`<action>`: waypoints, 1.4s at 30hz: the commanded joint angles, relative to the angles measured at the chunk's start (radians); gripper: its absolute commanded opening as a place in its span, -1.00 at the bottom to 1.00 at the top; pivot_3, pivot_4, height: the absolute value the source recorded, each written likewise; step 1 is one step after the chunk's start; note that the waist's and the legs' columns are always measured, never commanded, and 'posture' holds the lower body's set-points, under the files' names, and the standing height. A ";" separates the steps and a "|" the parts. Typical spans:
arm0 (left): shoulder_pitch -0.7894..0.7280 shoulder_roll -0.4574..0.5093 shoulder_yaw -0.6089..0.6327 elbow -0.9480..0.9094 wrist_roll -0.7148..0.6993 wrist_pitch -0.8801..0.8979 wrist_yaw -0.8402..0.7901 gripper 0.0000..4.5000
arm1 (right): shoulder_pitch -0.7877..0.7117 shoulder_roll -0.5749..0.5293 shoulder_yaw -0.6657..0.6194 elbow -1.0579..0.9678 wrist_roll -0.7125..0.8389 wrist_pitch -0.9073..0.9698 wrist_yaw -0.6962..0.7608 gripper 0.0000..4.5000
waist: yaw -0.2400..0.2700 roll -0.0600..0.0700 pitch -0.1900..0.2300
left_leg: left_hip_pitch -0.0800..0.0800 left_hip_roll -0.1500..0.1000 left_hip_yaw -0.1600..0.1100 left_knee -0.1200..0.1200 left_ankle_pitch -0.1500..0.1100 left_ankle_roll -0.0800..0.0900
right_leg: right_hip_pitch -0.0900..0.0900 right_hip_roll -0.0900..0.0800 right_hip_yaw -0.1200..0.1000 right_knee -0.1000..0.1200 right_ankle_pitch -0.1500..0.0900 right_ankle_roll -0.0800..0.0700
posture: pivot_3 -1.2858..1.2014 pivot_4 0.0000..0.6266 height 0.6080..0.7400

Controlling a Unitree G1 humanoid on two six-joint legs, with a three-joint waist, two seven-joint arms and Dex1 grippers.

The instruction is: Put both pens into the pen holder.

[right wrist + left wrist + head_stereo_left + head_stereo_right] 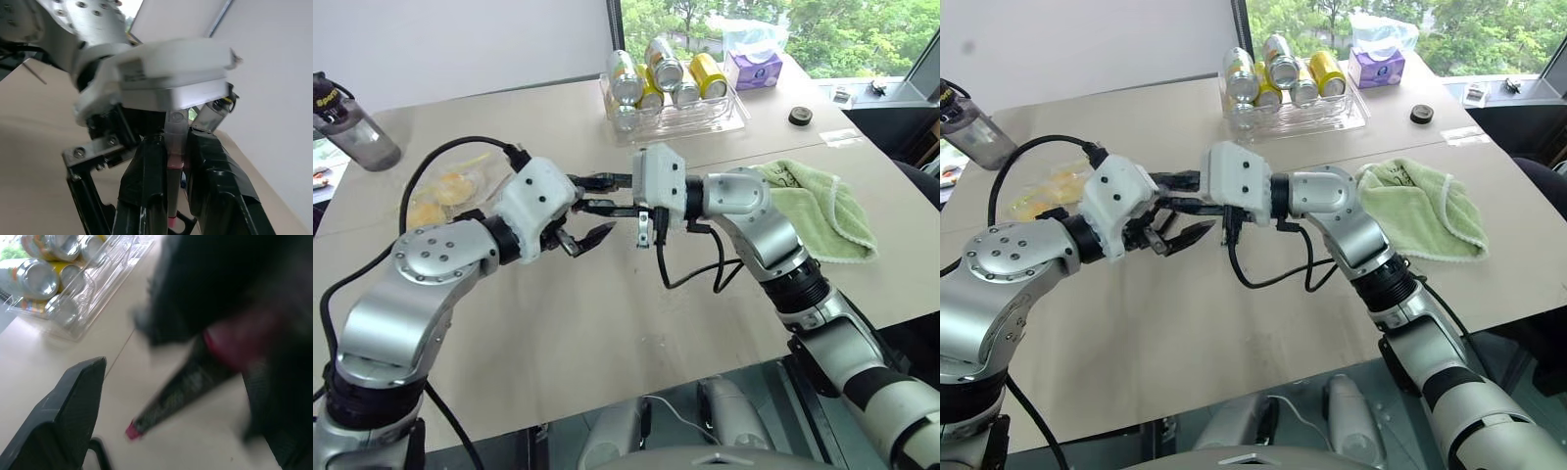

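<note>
The right gripper (168, 161) was clamped on a pen (172, 169) with a pink-red end, held between its fingers. The left gripper (590, 221) faced it, jaws spread wide, its fingertips beside the right gripper's.

Daylight pours in from the window (783, 29) behind the far edge of the table (607, 323), and the room is bright and evenly lit. The greenery outside the window is clearly visible. Shadows on the table are soft and pale, lying under the arms on the side away from the window. The cans (666, 73) near the window carry small glints on their tops. Both head views are sharp, with lines bowing slightly near the corners. The left wrist view is heavily blurred: a dark mass smears across it, a pen (171, 399) with a pink end is streaked, and the cans (44, 274) are soft. The right wrist view is sharp on the fingers (146, 196), softer beyond, against a bright wall (274, 73).
</note>
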 commanded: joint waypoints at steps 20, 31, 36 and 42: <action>0.013 0.027 -0.069 0.010 0.213 -0.134 0.105 -0.99 | 0.053 -0.023 -0.196 -0.110 0.132 0.289 -0.083 0.28 | 0.005 0.000 0.000 | 0.000 0.000 0.000 0.000 0.000 0.000 | 0.000 0.000 0.000 0.000 0.000 0.000 | 0.03 -0.52 0.99; 0.095 -0.037 -0.109 0.278 0.582 -0.697 0.321 -0.99 | 0.317 -0.156 -0.472 -0.433 0.483 0.691 -0.247 0.28 | 0.025 0.001 0.001 | -0.001 0.000 0.001 0.000 0.000 0.000 | -0.001 -0.001 0.001 0.000 0.000 0.000 | 0.03 -0.52 0.99; 0.092 -0.076 -0.111 0.365 0.654 -0.810 0.352 -0.99 | 0.346 -0.210 -0.498 -0.464 0.517 0.722 -0.271 0.28 | 0.032 0.000 0.000 | -0.001 0.000 0.001 0.001 0.000 0.000 | 0.000 -0.001 0.000 0.000 0.000 0.000 | 0.03 -0.52 0.99; 0.075 -0.119 -0.105 0.379 0.669 -0.752 0.295 -0.99 | 0.354 -0.244 -0.491 -0.475 0.534 0.700 -0.260 0.28 | 0.030 0.000 0.000 | -0.001 0.000 0.001 0.001 0.000 0.001 | 0.000 -0.002 0.000 0.000 0.000 0.000 | 0.03 -0.52 0.99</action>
